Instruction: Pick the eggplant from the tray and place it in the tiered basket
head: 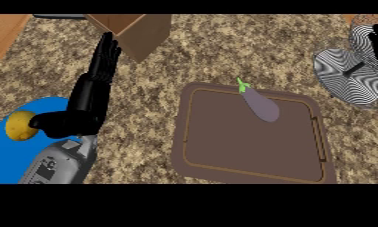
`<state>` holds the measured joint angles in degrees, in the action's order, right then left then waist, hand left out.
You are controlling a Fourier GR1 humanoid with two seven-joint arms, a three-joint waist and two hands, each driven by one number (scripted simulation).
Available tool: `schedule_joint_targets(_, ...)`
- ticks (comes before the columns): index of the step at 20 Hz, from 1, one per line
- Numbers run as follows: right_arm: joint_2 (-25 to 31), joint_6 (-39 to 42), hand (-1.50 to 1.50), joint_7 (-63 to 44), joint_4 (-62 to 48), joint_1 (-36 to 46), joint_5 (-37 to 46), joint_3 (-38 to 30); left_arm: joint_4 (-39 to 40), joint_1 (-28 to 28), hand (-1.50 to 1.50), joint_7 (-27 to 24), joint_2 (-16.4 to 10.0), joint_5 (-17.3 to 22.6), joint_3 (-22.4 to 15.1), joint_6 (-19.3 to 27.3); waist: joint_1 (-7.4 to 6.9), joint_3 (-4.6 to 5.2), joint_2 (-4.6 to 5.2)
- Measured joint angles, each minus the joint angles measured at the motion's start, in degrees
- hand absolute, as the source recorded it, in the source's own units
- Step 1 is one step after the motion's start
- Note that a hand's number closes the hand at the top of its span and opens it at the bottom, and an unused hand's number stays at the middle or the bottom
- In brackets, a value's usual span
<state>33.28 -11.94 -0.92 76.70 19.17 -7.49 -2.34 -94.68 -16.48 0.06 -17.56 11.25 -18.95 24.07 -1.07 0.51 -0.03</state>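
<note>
**Eggplant** (pixel 260 105): purple with a green stem. It lies flat in the brown tray (pixel 244 151) near the tray's far edge, with bare tray all round it, so it looks open to a grasp from above. It is untouched, so the pick is judged not begun.
**Tiered basket** (pixel 343 73): striped black and white, at the desk's right edge, beyond the tray's far right corner. This is the destination.
**Left hand** (pixel 90 103): resting at the desk's left side, fingers straight, holding nothing.
**Right hand**: out of view.
**Desk** (pixel 221 51): speckled brown stone.
**Cardboard box** (pixel 140 31): at the far edge.
**Blue plate** (pixel 15 163): at the near left, carrying a yellow fruit (pixel 20 125).
</note>
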Motion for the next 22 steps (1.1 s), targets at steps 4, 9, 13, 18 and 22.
schedule_joint_targets(4,-2.3,4.7,1.50,-8.5,-3.6,3.4,-0.7,5.3,2.3,1.7,0.00,0.4,-3.1,-1.9,0.6,-0.8,-1.68,-0.26,0.49)
schedule_joint_targets(9,-0.1,5.5,-1.50,-18.2,-8.6,5.5,3.3,9.6,6.1,3.2,0.00,2.2,-7.4,-4.5,0.7,-1.6,-3.73,0.02,1.42)
schedule_joint_targets(13,2.2,7.4,-1.50,-33.4,-11.9,11.5,9.9,15.9,9.6,3.7,0.00,3.1,-9.5,-5.0,1.5,-2.8,-3.31,-0.02,1.07)
schedule_joint_targets(18,1.5,18.5,-1.50,-47.8,-14.5,24.2,10.8,20.4,12.6,3.5,0.00,3.2,-10.6,-4.7,3.1,-4.2,-2.25,-0.22,0.60)
schedule_joint_targets(22,0.3,31.1,-1.50,-53.3,-18.9,31.9,7.4,23.2,12.9,3.1,0.00,2.9,-10.9,-4.6,3.3,-5.2,-3.03,-0.24,0.77)
